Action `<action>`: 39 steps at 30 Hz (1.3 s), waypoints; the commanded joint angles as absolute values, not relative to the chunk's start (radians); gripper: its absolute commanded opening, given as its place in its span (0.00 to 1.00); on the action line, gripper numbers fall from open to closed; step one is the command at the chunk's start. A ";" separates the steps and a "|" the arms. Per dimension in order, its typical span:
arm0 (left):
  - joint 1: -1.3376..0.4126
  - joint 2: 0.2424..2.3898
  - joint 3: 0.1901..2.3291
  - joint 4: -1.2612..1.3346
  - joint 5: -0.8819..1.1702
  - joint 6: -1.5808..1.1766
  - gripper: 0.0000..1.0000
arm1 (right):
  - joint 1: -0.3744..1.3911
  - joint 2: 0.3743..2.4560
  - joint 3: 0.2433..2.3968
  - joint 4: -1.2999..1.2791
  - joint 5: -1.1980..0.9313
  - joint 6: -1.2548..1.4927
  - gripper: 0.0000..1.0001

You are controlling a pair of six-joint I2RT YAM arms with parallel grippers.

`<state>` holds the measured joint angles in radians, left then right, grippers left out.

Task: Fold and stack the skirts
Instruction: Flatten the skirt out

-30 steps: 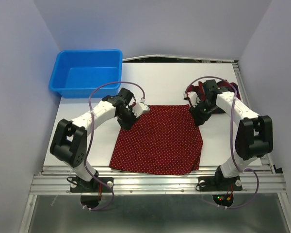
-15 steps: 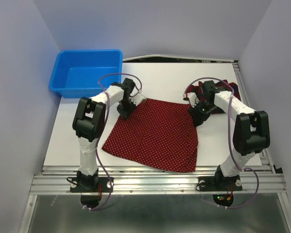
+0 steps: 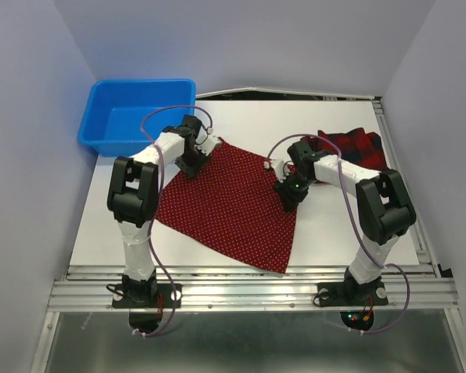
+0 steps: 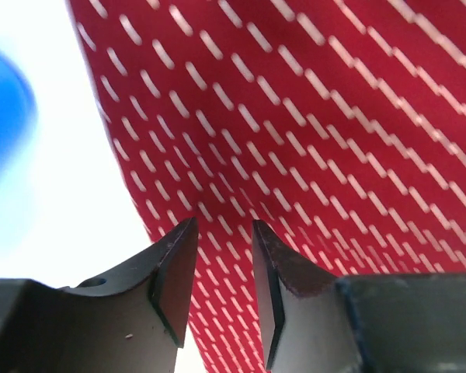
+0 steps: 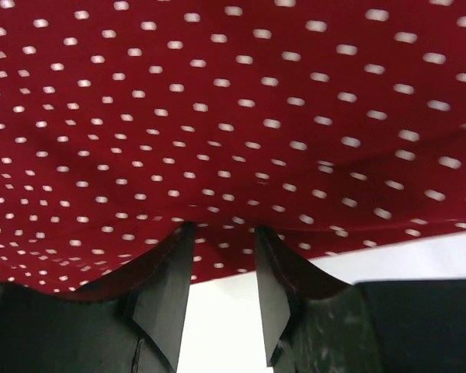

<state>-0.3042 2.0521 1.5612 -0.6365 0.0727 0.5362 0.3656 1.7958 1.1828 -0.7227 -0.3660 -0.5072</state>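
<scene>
Top view's bright and evenly lit, soft light from above, only faint shadows on the white table (image 3: 256,124), no glare. Left wrist shot is motion-smeared: the spotted skirt (image 4: 334,116) has dots stretched into dashes, blue bin (image 4: 4,109) at left is a blob. Right wrist view is sharper, slightly soft up top.

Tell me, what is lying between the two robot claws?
The red polka-dot skirt lies spread on the table between the left gripper and the right gripper, as the top external view shows.

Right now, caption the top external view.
Left gripper and right gripper at opposite edges of the polka-dot skirt; plaid skirt beyond, blue bin far left.
</scene>
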 commanded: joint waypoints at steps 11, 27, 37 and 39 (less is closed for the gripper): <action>-0.307 1.729 1.247 -0.640 0.172 0.443 0.45 | 0.426 1.818 1.092 -0.739 -0.319 -0.494 0.29; -0.337 2.104 1.526 -0.652 0.134 0.437 0.45 | 0.583 1.601 1.353 -0.938 -0.634 -0.485 0.25; -0.390 2.217 1.733 -0.675 0.115 0.451 0.45 | 0.426 1.805 1.258 -0.836 -0.347 -0.571 0.23; -0.390 2.220 1.749 -0.675 0.110 0.459 0.45 | 0.426 1.815 1.198 -0.833 -0.348 -0.574 0.21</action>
